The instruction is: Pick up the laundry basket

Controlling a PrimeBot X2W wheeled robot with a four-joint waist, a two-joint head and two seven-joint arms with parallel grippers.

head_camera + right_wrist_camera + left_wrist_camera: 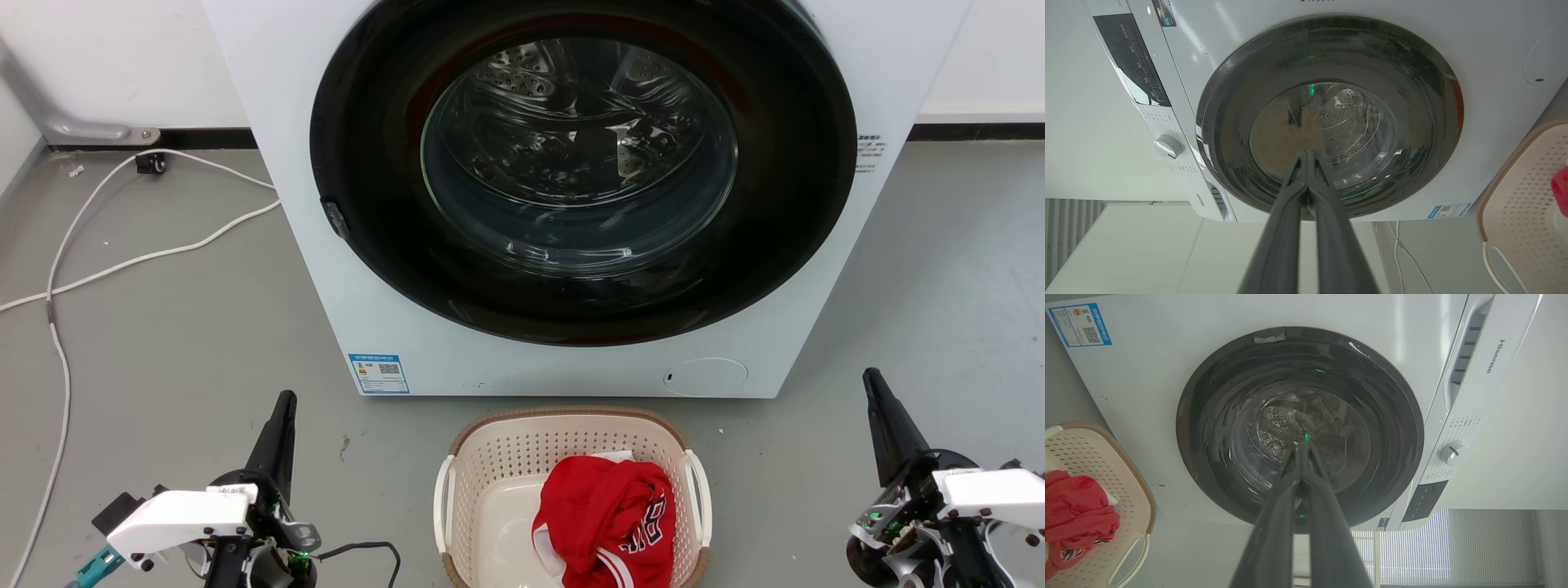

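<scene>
The laundry basket [563, 413] is sitting on the floor just in front of the washer [326, 269], midway between the two arms, with a red shirt [608, 523] lying toward its right side. The left gripper [286, 402] and right gripper [872, 380] are hovering well apart from it, each with jaws pressed together and holding nothing. If they are not opening first, the fingers will be skating off the thin white handles [442, 500] instead of closing round them. Uneven grips may be tipping the basket. The shirt is probably loading one side, though the near end is being cut off at the frame edge. The head view is laying out both handles and both grippers together. Each wrist view is catching one handle [1142, 540] side-on and adding the washer's dial [1452, 452] higher up.
</scene>
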